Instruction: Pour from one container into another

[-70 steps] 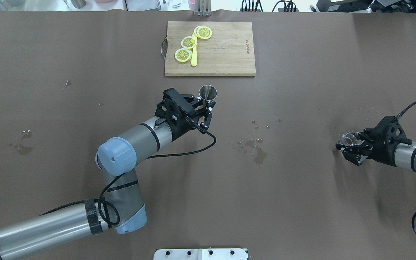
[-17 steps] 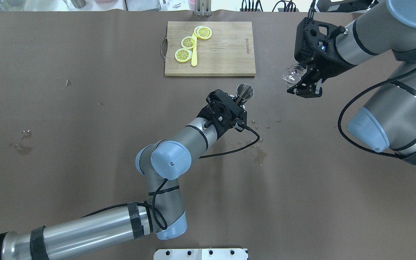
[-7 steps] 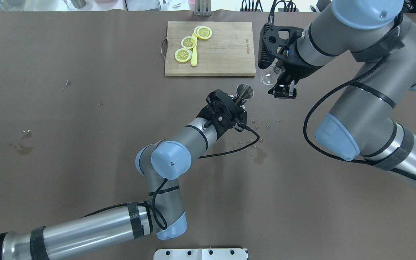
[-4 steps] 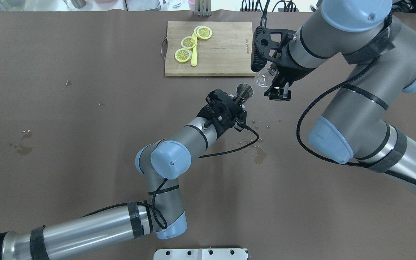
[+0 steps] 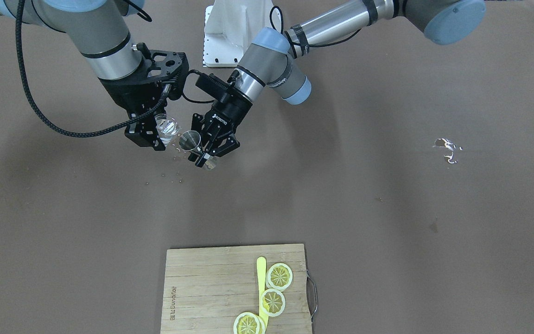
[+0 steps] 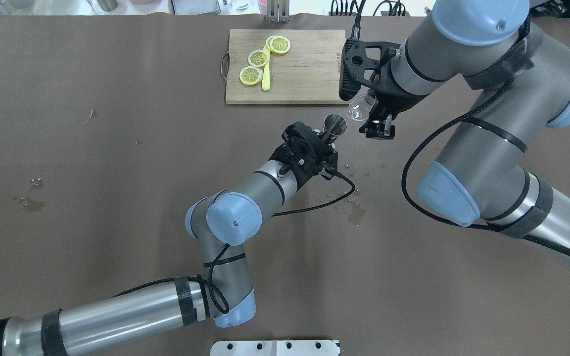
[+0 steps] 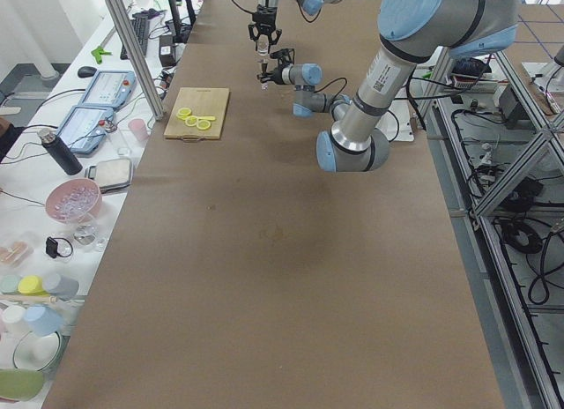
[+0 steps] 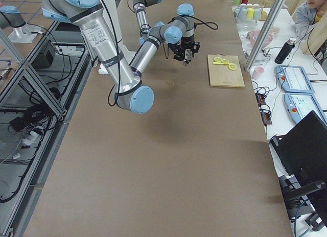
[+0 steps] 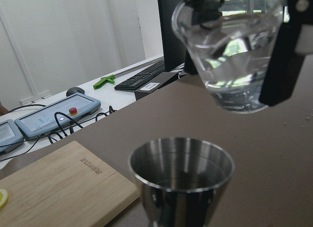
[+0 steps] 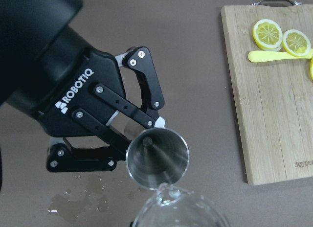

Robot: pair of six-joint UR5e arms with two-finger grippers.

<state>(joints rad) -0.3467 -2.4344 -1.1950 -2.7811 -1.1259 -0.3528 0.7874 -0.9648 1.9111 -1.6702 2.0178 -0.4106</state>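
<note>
The left gripper (image 6: 330, 139) is closed on the waist of the small grey steel hourglass jigger (image 6: 336, 124), which stands upright above its fingers. The right gripper (image 6: 369, 116) clamps the small clear glass tumbler (image 6: 360, 107), slightly tilted, its lip just above the jigger's rim. White "ROBOTIQ" lettering marks the left gripper; the wooden cutting board's (image 10: 274, 100) burnt-in mark is too small to read

The tumbler (image 9: 230, 56) is clear glossy glass, the jigger (image 9: 182, 200) satin-smooth steel, the board (image 6: 309, 74) pale wood.
</note>
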